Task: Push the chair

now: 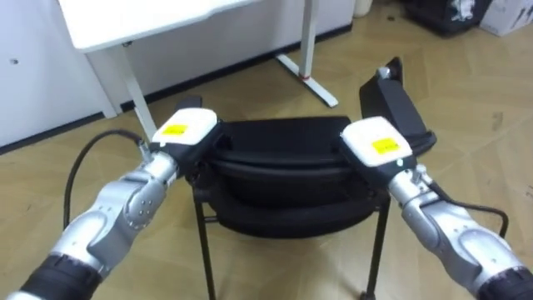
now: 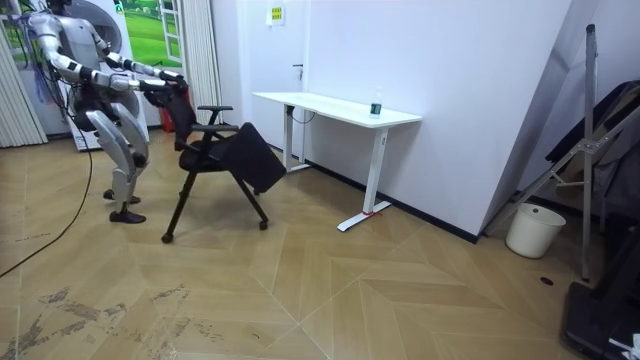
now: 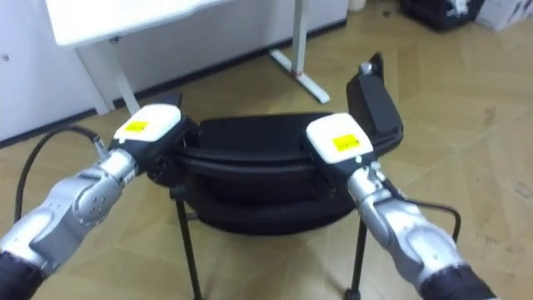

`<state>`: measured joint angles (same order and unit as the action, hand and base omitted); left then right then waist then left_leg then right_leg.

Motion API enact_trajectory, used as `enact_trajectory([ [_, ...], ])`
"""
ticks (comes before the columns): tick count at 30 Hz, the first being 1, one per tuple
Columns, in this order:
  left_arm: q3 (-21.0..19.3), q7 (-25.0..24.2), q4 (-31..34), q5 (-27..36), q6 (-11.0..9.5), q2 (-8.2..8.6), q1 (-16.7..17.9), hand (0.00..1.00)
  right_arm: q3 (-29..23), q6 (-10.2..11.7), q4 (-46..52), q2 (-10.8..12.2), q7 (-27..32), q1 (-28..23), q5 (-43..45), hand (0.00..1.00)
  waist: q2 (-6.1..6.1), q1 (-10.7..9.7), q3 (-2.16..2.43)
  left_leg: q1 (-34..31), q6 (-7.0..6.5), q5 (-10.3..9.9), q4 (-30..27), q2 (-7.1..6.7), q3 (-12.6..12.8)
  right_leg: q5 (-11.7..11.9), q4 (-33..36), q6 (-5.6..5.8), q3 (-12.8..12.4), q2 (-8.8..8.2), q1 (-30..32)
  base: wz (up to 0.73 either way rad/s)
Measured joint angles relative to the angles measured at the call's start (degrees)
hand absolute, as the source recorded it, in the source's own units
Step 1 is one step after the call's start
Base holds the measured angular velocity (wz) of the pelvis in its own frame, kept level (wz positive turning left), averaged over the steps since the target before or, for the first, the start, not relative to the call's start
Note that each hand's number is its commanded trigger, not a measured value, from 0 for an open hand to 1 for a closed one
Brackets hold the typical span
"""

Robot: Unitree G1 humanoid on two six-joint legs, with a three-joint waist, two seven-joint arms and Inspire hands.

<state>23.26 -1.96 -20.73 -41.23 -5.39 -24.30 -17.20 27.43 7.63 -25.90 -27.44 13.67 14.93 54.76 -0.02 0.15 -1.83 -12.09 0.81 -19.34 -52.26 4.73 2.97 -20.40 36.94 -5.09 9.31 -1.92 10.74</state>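
Parquet floor (image 2: 400,290) ran beneath a white surface (image 2: 330,103) at the wall. Well off from it sat a white bucket (image 2: 532,235), contents out of sight. The black, thin-legged chair (image 1: 291,167) stood just short of that surface, left hand (image 1: 185,129) and right hand (image 1: 375,140) on its backrest, fingers hidden, both most likely gripping it.

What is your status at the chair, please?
Left hand and right hand on chair back. Chair stands short of white desk. Desk leg ahead.
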Motion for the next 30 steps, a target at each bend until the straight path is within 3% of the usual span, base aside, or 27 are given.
enact_trajectory([
  [1, 0.1, 0.5, -0.2, 0.0, 0.0, 0.33, 0.0, 1.0, -0.1, 0.1, 0.0, -0.4, 0.1, 0.0, 0.0, 1.0, -0.11, 0.1, -0.07, -1.1, -0.24, -0.1, 1.0, -0.96, 0.0, 0.0, -0.4, 0.0, -0.7, -0.02, -0.3, -0.05],
  [3, 0.5, 0.7, -0.2, 0.0, -0.6, 0.63, 0.1, 1.0, -0.1, 0.6, 0.1, -1.9, 0.4, 0.0, 0.0, 1.0, -0.08, 1.1, 0.0, -5.5, -0.06, 0.5, 9.9, -4.05, 0.2, 0.2, -2.2, 0.42, -3.4, 0.02, -1.2, -0.42],
  [4, 0.5, 0.6, -0.2, 0.0, -1.0, 0.53, 0.0, 1.0, -0.1, 0.6, 0.1, -2.0, 0.6, 0.0, 0.0, 1.0, -0.12, 1.6, -0.02, -6.5, 0.0, 1.1, 13.4, -4.67, 0.1, 0.1, -2.4, 0.66, -4.2, 0.01, -1.4, -0.59],
  [5, 0.4, 0.8, -0.2, 0.1, -1.4, 0.52, 0.2, 1.0, -0.1, 0.8, 0.2, -2.3, 0.7, -0.1, 0.0, 1.0, -0.11, 2.3, 0.01, -7.7, -0.33, 3.7, 20.3, -5.17, 0.0, -0.3, -2.8, 1.26, -5.3, -0.02, -2.2, -0.57],
  [6, 0.4, 0.9, -0.1, 0.1, -1.8, 0.42, 0.4, 1.0, -0.3, 0.8, 0.4, -2.3, 0.7, -0.5, 0.0, 1.0, 0.06, 2.9, 0.14, -8.4, -0.74, 8.7, 25.1, -5.16, 0.0, -1.0, -3.2, 1.83, -6.1, -0.14, -2.9, -0.6],
  [7, 0.4, 0.9, -0.1, 0.0, -2.1, 0.32, 0.7, 1.0, -0.3, 0.8, 0.6, -2.4, 0.7, -0.8, 0.0, 1.0, 0.08, 3.3, 0.48, -8.2, -0.79, 11.0, 26.5, -5.23, -0.1, -1.5, -3.2, 2.23, -6.8, -0.19, -3.2, -0.52],
  [8, 0.2, 1.2, 0.6, 0.0, -2.5, -0.44, 1.2, 1.0, -0.5, 0.9, 1.3, -2.4, 0.7, -1.2, 0.1, 1.0, 0.57, 3.0, 1.44, -7.2, -2.08, 13.8, 27.0, -5.87, -0.1, -2.1, -3.2, 3.7, -7.6, -0.35, -3.7, -0.38],
  [10, -0.1, 1.1, 2.5, 0.1, -2.2, -1.36, 1.6, 1.0, -1.2, 0.5, 2.6, -2.0, 0.8, -1.9, 0.6, 1.0, -0.47, 2.6, 1.34, -6.4, -3.92, 15.0, 26.8, -6.97, 0.7, -3.0, -3.5, 5.03, -7.6, -1.33, -4.6, -0.2],
  [12, -0.5, 1.0, 4.0, -0.5, -1.1, -1.68, 1.5, 1.0, -1.7, 0.1, 3.4, -1.5, 0.7, -1.9, 0.9, 1.0, -1.03, 1.7, 1.49, -6.3, -5.51, 13.6, 25.6, -7.63, 1.6, -2.8, -6.3, 6.07, -7.5, -2.36, -6.2, -0.07],
  [16, -0.7, 1.1, 4.2, -1.1, -0.7, -1.6, 0.5, 1.0, -2.4, -0.3, 4.1, -1.0, 1.3, -1.9, 1.3, 1.0, -0.63, 1.3, 1.29, -6.1, -6.79, 10.2, 23.4, -7.73, 3.2, -2.4, -7.4, 6.84, -7.4, -3.54, -7.5, -0.17],
  [18, -0.7, 1.1, 5.6, -1.2, 0.3, -1.74, 0.6, 1.0, -2.6, -0.7, 4.6, -1.1, 1.8, -1.9, 1.3, 1.0, -0.49, 1.4, 1.22, -6.2, -7.44, 7.5, 22.1, -7.88, 4.2, -3.0, -6.8, 8.01, -7.1, -4.57, -7.6, -0.23],
  [20, -0.7, 0.9, 6.6, -1.2, 1.0, -1.71, 0.5, 1.0, -2.6, -1.4, 5.6, -1.2, 1.9, -1.9, 1.3, 1.0, -0.38, 1.4, 1.18, -6.2, -7.84, 6.1, 21.3, -8.48, 5.1, -3.5, -4.4, 8.83, -6.1, -5.98, -6.6, -0.23],
  [23, -0.6, 0.2, 6.5, -1.2, 1.7, -1.1, 0.6, 1.0, -2.8, -1.4, 5.6, -1.4, 1.8, -2.0, 1.6, 1.0, 0.01, 0.8, 0.97, -3.8, -9.67, 4.6, 20.9, -9.59, 7.1, -3.1, 2.4, 9.46, -5.8, -8.45, -5.5, -0.17],
  [24, -0.4, 0.0, 6.5, -1.1, 2.1, -0.9, 0.7, 1.0, -2.7, -1.5, 5.4, -1.4, 1.8, -2.0, 1.7, 1.0, 0.25, 0.6, 0.76, -2.6, -10.21, 3.8, 20.8, -10.04, 7.6, -2.3, 5.5, 10.29, -5.8, -9.33, -4.9, -0.12],
  [27, 0.1, 0.1, 6.6, -0.6, 2.6, -0.72, 0.6, 1.0, -2.7, -1.7, 5.4, -1.6, 2.0, -2.0, 1.7, 1.0, 1.17, 0.0, 0.49, -1.0, -11.35, 2.2, 20.5, -10.52, 8.3, 0.7, 11.2, 10.3, -5.7, -10.9, -2.9, -0.13],
  [30, -0.1, 0.3, 6.8, -0.7, 2.5, -1.1, 0.5, 1.0, -2.7, -2.1, 5.4, -1.5, 2.3, -2.0, 1.7, 1.0, 1.33, -0.3, 0.53, -0.4, -12.0, 1.5, 20.8, -10.43, 8.5, 3.6, 14.3, 9.74, -5.0, -11.17, -0.7, -0.14],
])
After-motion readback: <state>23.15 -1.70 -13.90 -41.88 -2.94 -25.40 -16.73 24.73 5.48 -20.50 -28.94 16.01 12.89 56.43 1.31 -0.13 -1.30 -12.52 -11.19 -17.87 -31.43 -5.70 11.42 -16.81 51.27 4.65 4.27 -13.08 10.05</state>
